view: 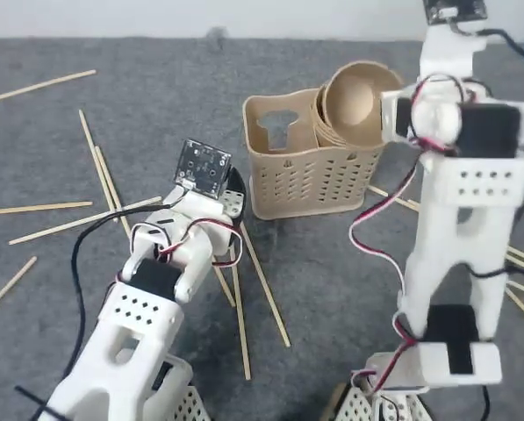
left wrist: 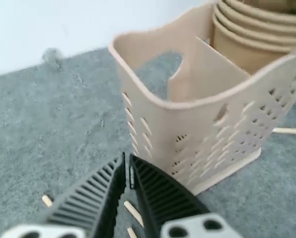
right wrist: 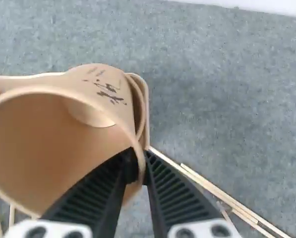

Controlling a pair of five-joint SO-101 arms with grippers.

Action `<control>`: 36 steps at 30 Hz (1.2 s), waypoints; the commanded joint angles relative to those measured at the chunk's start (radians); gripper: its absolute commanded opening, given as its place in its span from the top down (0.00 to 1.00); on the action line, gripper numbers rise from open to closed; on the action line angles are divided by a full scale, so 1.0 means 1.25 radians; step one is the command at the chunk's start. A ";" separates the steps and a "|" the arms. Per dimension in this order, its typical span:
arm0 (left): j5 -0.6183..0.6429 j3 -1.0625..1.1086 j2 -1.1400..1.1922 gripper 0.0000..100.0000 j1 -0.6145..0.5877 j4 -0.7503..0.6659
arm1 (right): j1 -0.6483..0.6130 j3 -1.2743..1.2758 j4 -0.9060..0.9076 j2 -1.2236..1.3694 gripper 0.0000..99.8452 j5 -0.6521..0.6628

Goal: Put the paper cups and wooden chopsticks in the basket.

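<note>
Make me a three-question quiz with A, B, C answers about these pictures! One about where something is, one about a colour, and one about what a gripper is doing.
1. Where are the paper cups?
A) stacked in the basket
B) flat on the carpet
C) on top of an arm

2. What colour is the basket?
A) blue
B) tan
C) red

3. What is the right gripper doing?
A) spread wide open
B) gripping a chopstick
C) shut on a paper cup's rim

Answers: 1 A, the stack leans out of the basket's top. 2 B, its perforated walls are tan. 3 C, the right wrist view shows it pinching the cup's rim.
</note>
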 commanded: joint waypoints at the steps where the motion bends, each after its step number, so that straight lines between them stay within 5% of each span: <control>1: -0.009 -0.006 -0.016 0.99 0.009 -0.021 | 0.006 -0.007 -0.034 0.015 0.88 0.009; 6: -0.009 -0.006 -0.016 0.99 0.009 -0.022 | 0.004 -0.090 -0.029 0.012 0.71 -0.039; 17: -0.009 -0.004 -0.016 0.99 0.009 -0.022 | 0.009 -0.237 0.080 -0.055 0.85 -0.074; 28: -0.009 -0.004 -0.016 0.99 0.009 -0.022 | -0.042 0.043 0.018 -0.231 0.99 -0.102; 36: -0.009 -0.004 -0.017 0.99 0.004 -0.022 | -0.087 0.383 -0.287 -0.343 0.99 -0.047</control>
